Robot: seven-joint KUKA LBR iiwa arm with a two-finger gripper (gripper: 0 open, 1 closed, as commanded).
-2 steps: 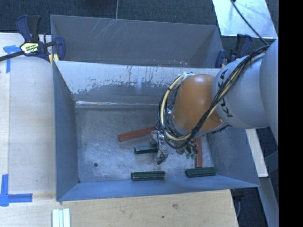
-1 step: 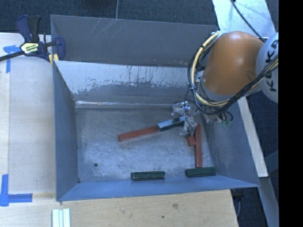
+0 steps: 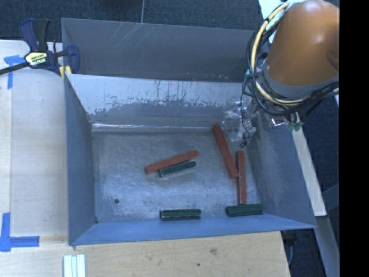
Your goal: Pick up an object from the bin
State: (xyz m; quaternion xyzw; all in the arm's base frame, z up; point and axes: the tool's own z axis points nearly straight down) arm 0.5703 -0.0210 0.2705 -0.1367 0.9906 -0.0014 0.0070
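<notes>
So the gripper [image 3: 242, 127] is hanging at the bin's [image 3: 81, 154] back right corner, just by the top end of the slanted reddish-brown stick [image 3: 225, 152]. Looks like it's lining up the grab, and next it's needing a straight drop. Can't tell if it's apart or together.
</notes>
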